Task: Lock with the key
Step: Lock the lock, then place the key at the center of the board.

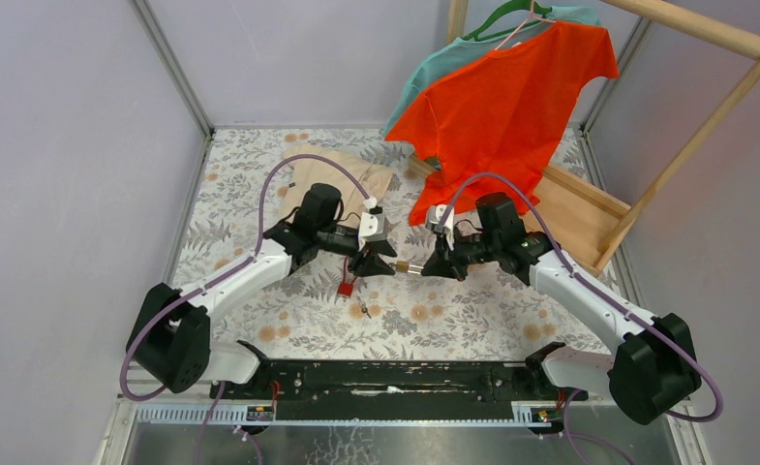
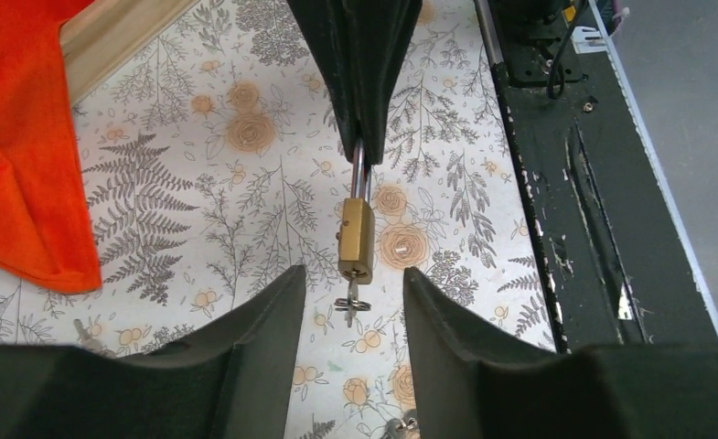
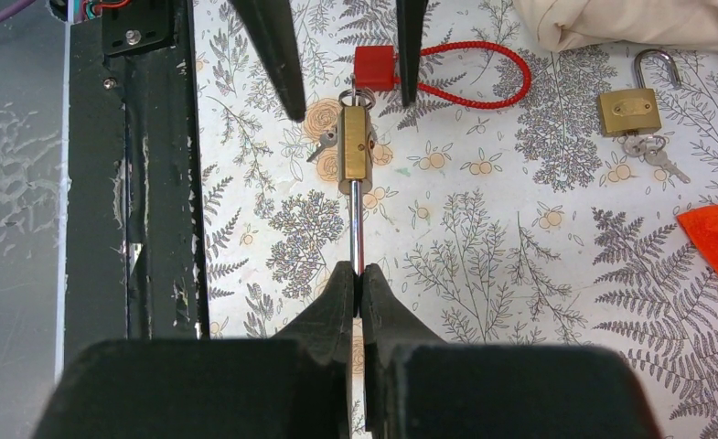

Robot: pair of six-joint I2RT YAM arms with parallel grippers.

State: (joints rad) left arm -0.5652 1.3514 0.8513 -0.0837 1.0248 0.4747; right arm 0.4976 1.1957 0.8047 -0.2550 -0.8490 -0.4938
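Right gripper pinches the padlock by its shackle. Left gripper spread, flanking the inserted key without touching. Key seated; whether the padlock is locked, cannot tell.

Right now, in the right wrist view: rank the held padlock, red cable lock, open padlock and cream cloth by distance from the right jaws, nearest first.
1. held padlock: shackle pinched by the right gripper, straight ahead.
2. red cable lock, straight ahead past it.
3. open padlock, off to the view's right.
4. cream cloth: top right corner, beyond the open padlock.
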